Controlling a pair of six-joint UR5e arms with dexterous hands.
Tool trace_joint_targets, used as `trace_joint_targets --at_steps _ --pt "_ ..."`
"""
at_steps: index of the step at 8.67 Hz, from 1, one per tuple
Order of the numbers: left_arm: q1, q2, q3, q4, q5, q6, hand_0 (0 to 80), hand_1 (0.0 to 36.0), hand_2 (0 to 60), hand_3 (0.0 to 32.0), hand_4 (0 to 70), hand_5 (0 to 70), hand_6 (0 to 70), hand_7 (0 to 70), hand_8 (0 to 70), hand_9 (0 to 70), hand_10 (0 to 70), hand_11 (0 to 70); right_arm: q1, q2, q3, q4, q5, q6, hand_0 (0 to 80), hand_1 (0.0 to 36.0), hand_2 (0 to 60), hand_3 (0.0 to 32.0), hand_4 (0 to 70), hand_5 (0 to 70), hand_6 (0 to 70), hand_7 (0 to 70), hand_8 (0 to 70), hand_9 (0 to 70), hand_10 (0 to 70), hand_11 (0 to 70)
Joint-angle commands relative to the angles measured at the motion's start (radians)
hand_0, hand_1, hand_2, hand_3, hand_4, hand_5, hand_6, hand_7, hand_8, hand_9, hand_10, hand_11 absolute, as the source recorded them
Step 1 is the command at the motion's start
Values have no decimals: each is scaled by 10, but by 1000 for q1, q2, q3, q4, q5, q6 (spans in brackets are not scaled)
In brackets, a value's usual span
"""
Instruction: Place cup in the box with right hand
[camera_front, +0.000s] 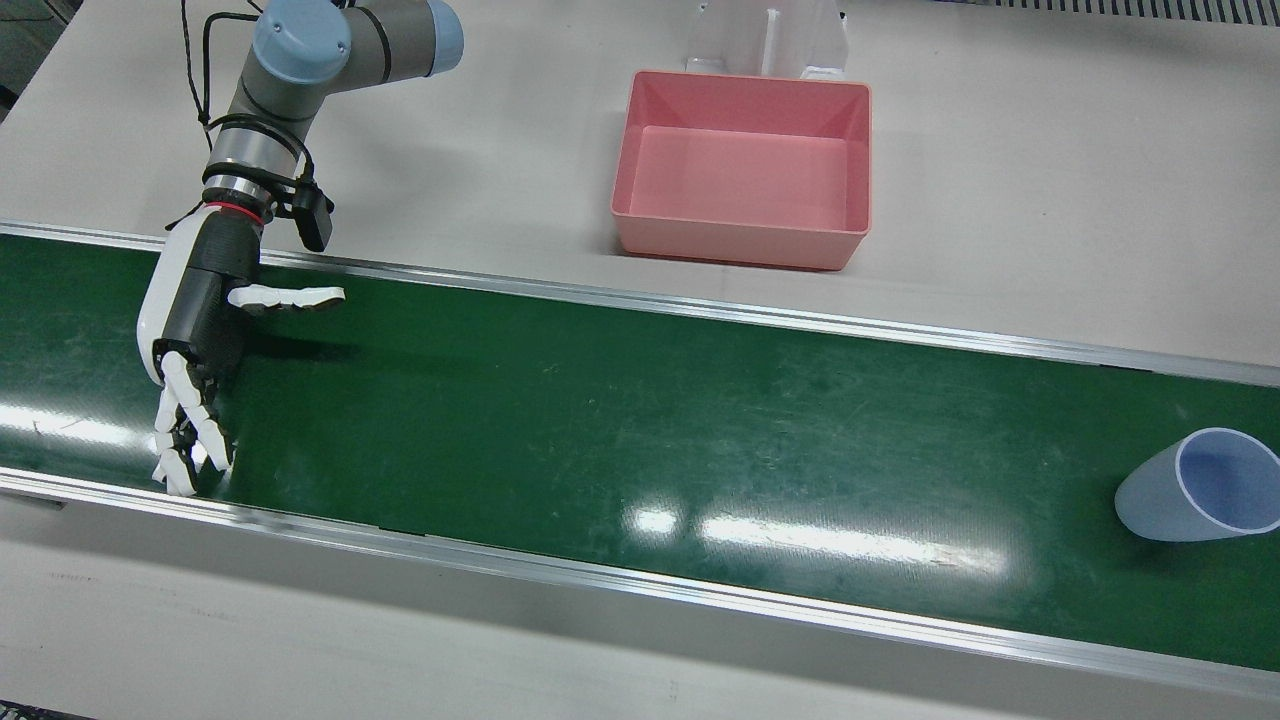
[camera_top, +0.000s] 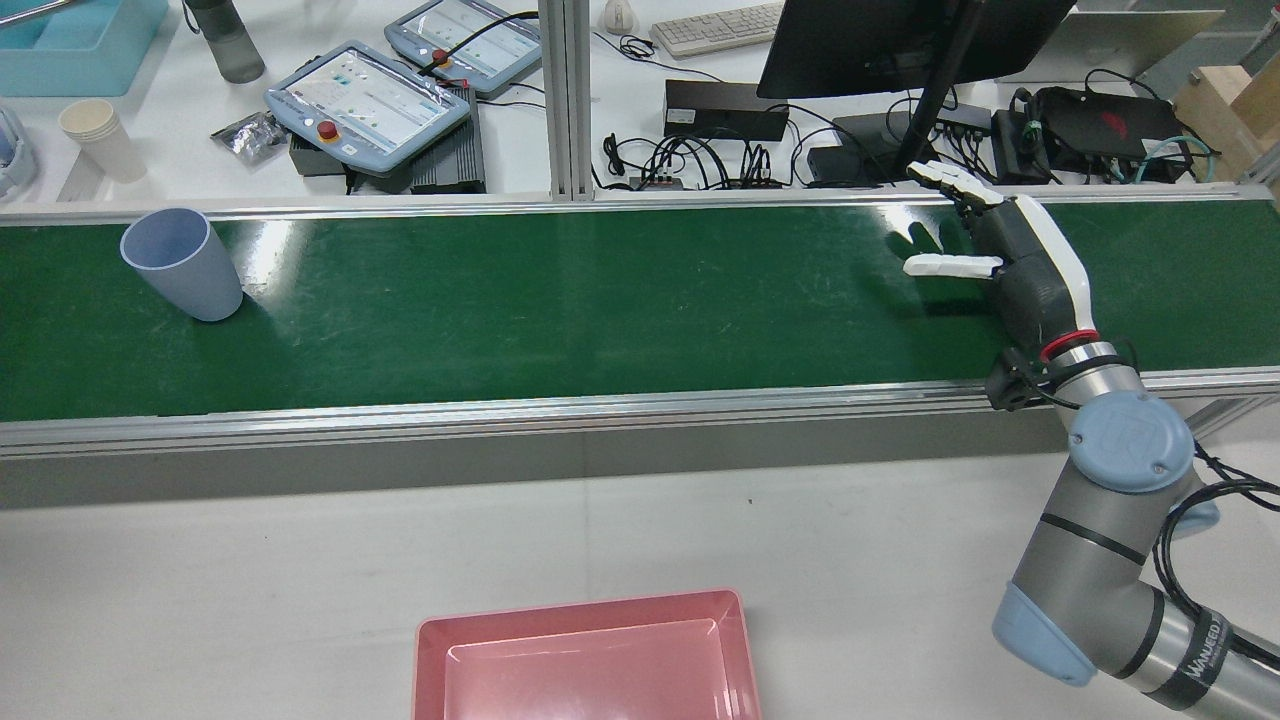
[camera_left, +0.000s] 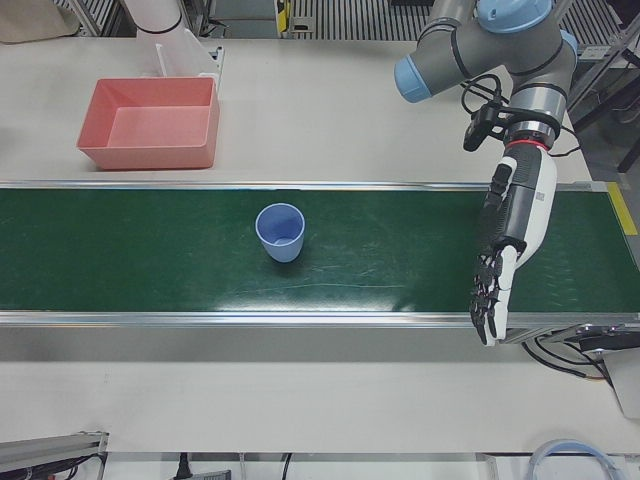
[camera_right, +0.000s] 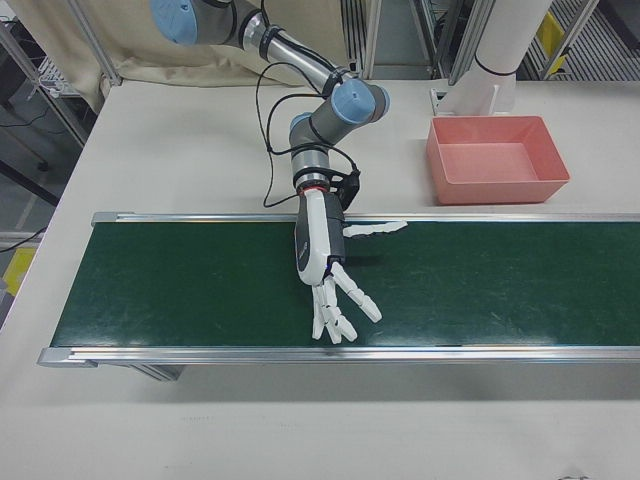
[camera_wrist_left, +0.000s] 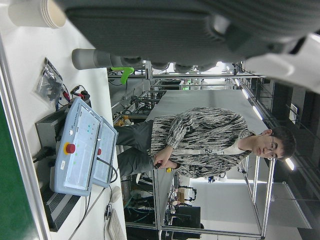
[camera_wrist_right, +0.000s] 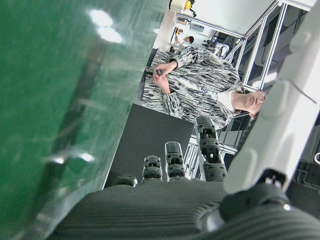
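Nothing of the task is done yet, as far as the views show. The blue cup (camera_front: 1200, 487) stands upright, mouth up, on the green belt (camera_front: 600, 420) at the far right edge of the front view and at the far left of the rear view, untouched. The pink box (camera_front: 740, 88) sits on the pale table beyond the belt, at the top centre of the front view, and it is empty.

The right hand (camera_front: 195, 350) hangs low over the belt at the left of the front view, released: its fingers (camera_front: 185, 440) are stretched and spread toward the belt's near rail, the thumb juts sideways, and it holds nothing. It is well apart from the cup, with nearly the whole visible belt between them.

The left hand (camera_left: 505, 240), at the right of the left-front view, is also loose and empty, fingers extended over the belt's near edge.

I judge the whole job remains: reach the cup, grasp it, carry it to the box, let go
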Motion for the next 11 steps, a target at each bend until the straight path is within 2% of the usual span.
trace_joint_targets --at_steps 1,3,5,11 --pt "0 0 0 2 0 0 0 0 0 0 0 0 0 0 0 0 0 0 0 8 -17 1 2 -3 475 104 0 0 99 36 48 228 57 104 8 21" --pt "0 0 0 0 0 0 0 0 0 0 0 0 0 0 0 0 0 0 0 12 -17 1 2 -3 476 106 0 0 104 36 49 236 58 106 8 21" --pt "0 0 0 0 0 0 0 0 0 0 0 0 0 0 0 0 0 0 0 9 -16 -1 5 0 475 106 0 12 79 37 45 216 56 99 3 14" --pt "0 0 0 0 0 0 0 0 0 0 0 0 0 0 0 0 0 0 0 9 -16 -1 5 0 476 106 0 4 97 36 46 222 56 101 3 13"
